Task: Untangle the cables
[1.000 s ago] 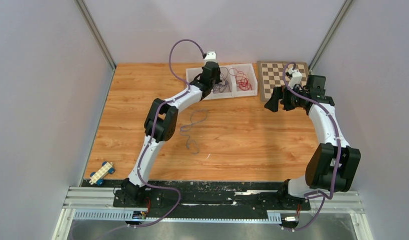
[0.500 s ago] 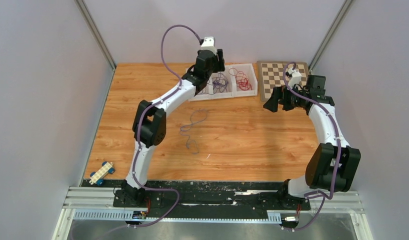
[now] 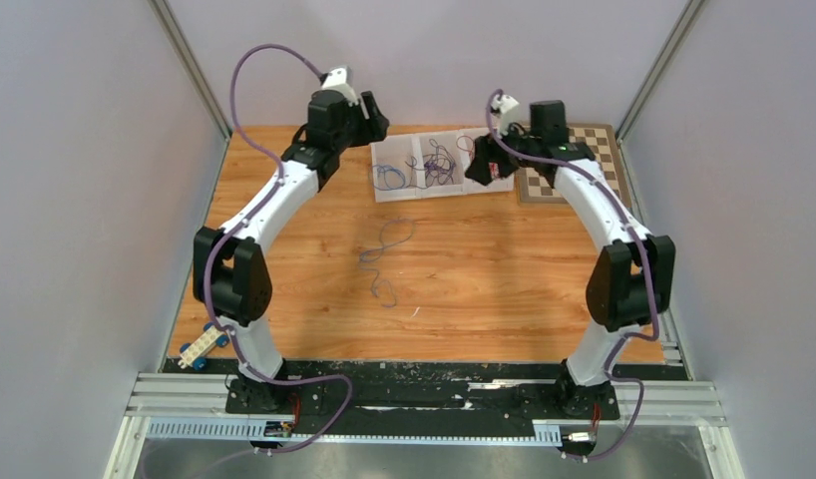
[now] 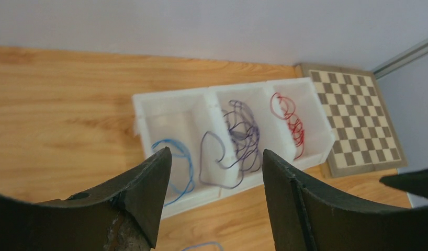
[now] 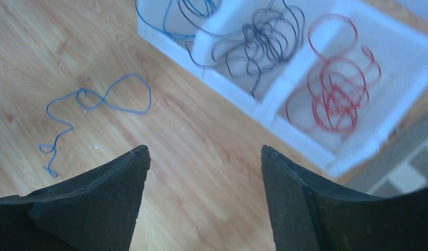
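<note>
Cables (image 4: 242, 137) in white tray (image 4: 142, 117), ahead of left claw (image 4: 216, 155), under right claw (image 5: 204, 151); both apart, seemingly empty.

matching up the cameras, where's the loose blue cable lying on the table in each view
top external: loose blue cable mid-table, on the near side of the white tray.
left wrist: only a sliver at the bottom edge, just left of centre.
right wrist: left half, left of the tray.
shared landmark: the white tray, in all three.
</note>
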Available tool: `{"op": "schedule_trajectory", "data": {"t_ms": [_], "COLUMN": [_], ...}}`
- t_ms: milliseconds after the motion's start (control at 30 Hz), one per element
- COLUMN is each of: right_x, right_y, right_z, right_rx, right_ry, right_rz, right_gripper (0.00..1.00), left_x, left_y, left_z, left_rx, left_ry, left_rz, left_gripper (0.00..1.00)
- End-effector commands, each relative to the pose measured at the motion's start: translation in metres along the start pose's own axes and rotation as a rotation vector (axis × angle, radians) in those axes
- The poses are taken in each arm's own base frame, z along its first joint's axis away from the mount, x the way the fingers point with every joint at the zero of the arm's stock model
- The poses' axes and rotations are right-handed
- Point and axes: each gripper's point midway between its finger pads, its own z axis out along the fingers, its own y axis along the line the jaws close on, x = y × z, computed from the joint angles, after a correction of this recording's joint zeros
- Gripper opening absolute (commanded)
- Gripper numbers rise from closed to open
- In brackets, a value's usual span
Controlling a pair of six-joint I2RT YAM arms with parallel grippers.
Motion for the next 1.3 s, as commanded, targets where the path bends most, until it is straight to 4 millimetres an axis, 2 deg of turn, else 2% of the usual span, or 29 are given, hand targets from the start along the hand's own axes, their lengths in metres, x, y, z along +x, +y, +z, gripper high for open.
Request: {"op": "schedule_trajectory", "data": {"t_ms": [0, 33, 67, 100, 133, 167, 200, 233, 300, 467, 533, 600, 733, 800, 900, 967, 1100, 1167, 1267], "right_x": [-0.063, -0.069, -0.077, -0.083, -0.084, -0.087, -0.087, -0.087, -0.078, -0.072, -0.064, -0.057, -0.047, -0.053, -0.070, -0.081, -0.087, -0.086, -0.082], "right_y": [0.021, 0.025, 0.029, 0.034, 0.037, 0.042, 0.045, 0.047, 0.045, 0.039, 0.034, 0.031, 0.027, 0.027, 0.023, 0.013, -0.010, -0.022, -0.038], "right_z": [0.058, 0.074, 0.090, 0.105, 0.121, 0.133, 0.146, 0.156, 0.179, 0.209, 0.216, 0.220, 0.220, 0.213, 0.190, 0.170, 0.141, 0.131, 0.127], "right_rx": [0.007, -0.003, -0.014, -0.026, -0.037, -0.052, -0.066, -0.075, -0.081, -0.045, -0.034, -0.029, -0.016, -0.012, -0.008, 0.001, 0.018, 0.031, 0.049], "right_ry": [-0.089, -0.092, -0.100, -0.106, -0.106, -0.110, -0.111, -0.112, -0.099, -0.093, -0.079, -0.065, -0.041, -0.050, -0.081, -0.103, -0.120, -0.120, -0.116], "right_rz": [-0.170, -0.182, -0.199, -0.217, -0.228, -0.243, -0.250, -0.257, -0.260, -0.318, -0.330, -0.340, -0.357, -0.361, -0.360, -0.358, -0.357, -0.355, -0.343], "right_gripper": [0.74, 0.72, 0.71, 0.70, 0.70, 0.70, 0.71, 0.72, 0.75, 0.75, 0.71, 0.60, 0.35, 0.20, 0.00, 0.00, 0.00, 0.00, 0.00], "left_x": [-0.021, -0.012, -0.022, -0.021, -0.020, -0.025, -0.025, -0.029, -0.033, -0.032, -0.032, -0.031, -0.033, -0.034, -0.034, -0.036, -0.036, -0.035, -0.033], "left_y": [0.015, 0.025, 0.035, 0.041, 0.057, 0.058, 0.072, 0.073, 0.088, 0.099, 0.102, 0.105, 0.108, 0.108, 0.109, 0.108, 0.105, 0.104, 0.104], "left_z": [-0.052, -0.057, -0.067, -0.077, -0.081, -0.090, -0.094, -0.101, -0.110, -0.118, -0.117, -0.115, -0.110, -0.106, -0.102, -0.100, -0.096, -0.095, -0.093], "left_rx": [0.055, 0.043, 0.026, 0.021, -0.006, 0.000, -0.025, -0.020, -0.042, -0.064, -0.069, -0.073, -0.072, -0.067, -0.063, -0.054, -0.034, -0.029, -0.022], "left_ry": [0.010, 0.036, 0.016, 0.023, 0.027, 0.021, 0.020, 0.011, 0.003, 0.025, 0.031, 0.034, 0.042, 0.053, 0.063, 0.063, 0.066, 0.068, 0.074], "left_rz": [-0.029, -0.033, -0.040, -0.053, -0.068, -0.080, -0.093, -0.096, -0.101, -0.117, -0.132, -0.141, -0.150, -0.153, -0.164, -0.170, -0.185, -0.190, -0.197], "left_gripper": [0.72, 0.72, 0.73, 0.73, 0.73, 0.73, 0.73, 0.74, 0.74, 0.75, 0.75, 0.75, 0.75, 0.74, 0.74, 0.74, 0.73, 0.72, 0.71]}}
